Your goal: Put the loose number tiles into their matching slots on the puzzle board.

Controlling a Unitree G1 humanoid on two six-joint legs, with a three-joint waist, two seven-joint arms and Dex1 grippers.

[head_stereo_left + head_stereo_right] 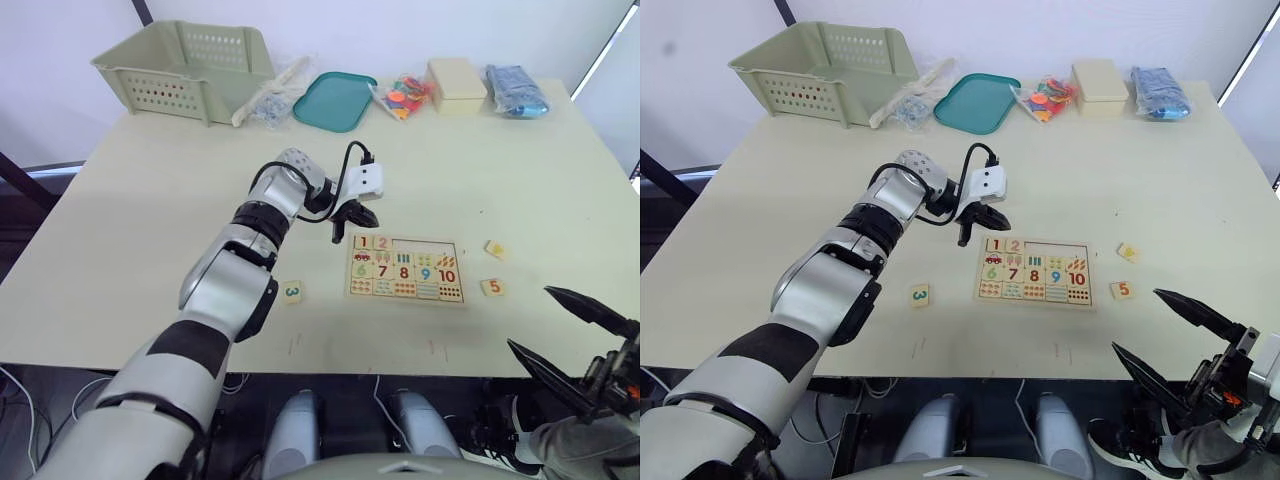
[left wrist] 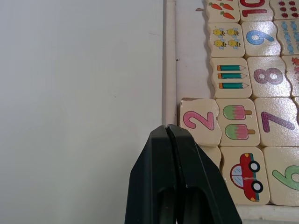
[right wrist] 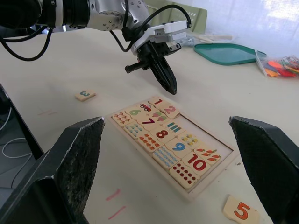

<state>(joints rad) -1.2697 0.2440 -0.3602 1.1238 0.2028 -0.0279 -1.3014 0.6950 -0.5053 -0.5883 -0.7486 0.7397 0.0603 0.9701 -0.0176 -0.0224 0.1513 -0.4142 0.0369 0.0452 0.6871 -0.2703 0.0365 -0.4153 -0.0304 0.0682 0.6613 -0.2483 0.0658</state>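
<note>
Light wood is what I am watching on the table (image 1: pixel 150 200): the puzzle board (image 1: pixel 406 270) is lying flat in front of me, its lower rows filled with the printed 6 to 10 squares. In its top row of slots (image 1: pixel 425 245), the 1 tile (image 3: pixel 158 101) and the 2 tile (image 2: pixel 201 120) are already sitting at the end nearest my left arm, while the remaining recesses are showing bare.

My left gripper (image 1: pixel 357 215) is hovering just above that same corner of the board, its two black fingers (image 2: pixel 180 182) pressed together with nothing between them (the wrist camera is showing them meeting right beside the 2).

My right gripper (image 1: pixel 1170 335) is held level, well above the near right of the table, well apart from the board, with its fingers spread wide and carrying nothing.

Three tiles are lying loose. The 3 tile (image 1: pixel 291 292) is resting on the left side of the board, near my left forearm. The 5 tile (image 1: pixel 492 287) is sitting just off the board's right edge, and another tile (image 1: pixel 495 249) is lying a little beyond it; I cannot read its digit.
</note>
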